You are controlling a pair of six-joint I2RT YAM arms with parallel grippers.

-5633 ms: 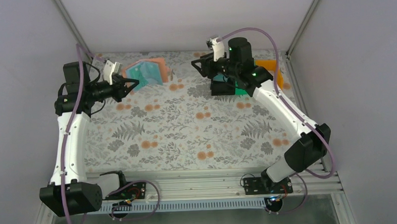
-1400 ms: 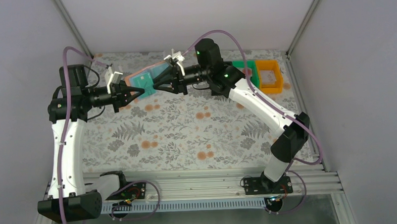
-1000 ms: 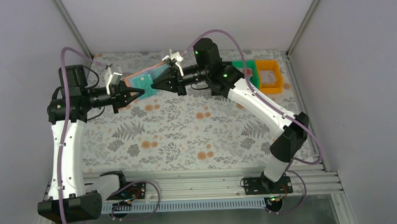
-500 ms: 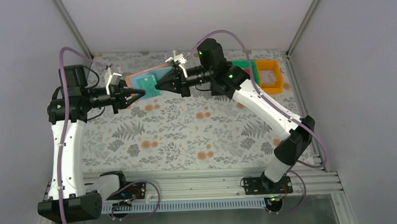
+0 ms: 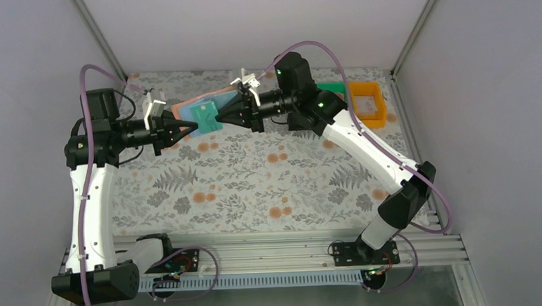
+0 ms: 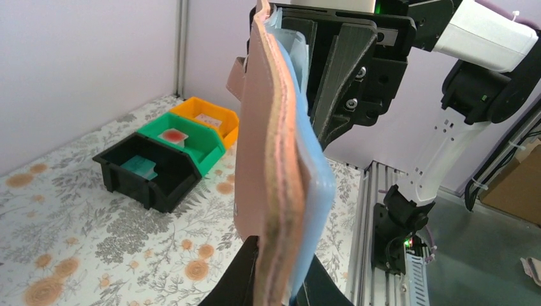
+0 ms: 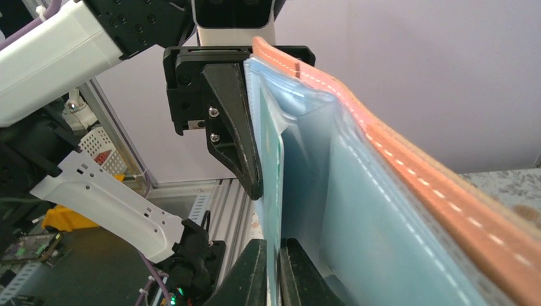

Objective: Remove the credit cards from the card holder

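Left fingers pinch shut on the lower edge of the card holder, keeping the salmon-tan wallet upright in the air above the far left part of the flower-print desk. Right fingers reach in from the opposite side and are nearly closed on the edge of a teal card, which stands partly out of the holder's light blue inside. Seen from above, the two arms meet nearly tip to tip, with the teal card showing between them against the holder.

Three small bins stand side by side, touching, at the far right of the desk. The black bin holds a teal card lying flat. The green bin next to it holds a white card with a red mark. The orange bin at the end of the row holds a whitish card. In the overhead view the right arm hides the black bin.
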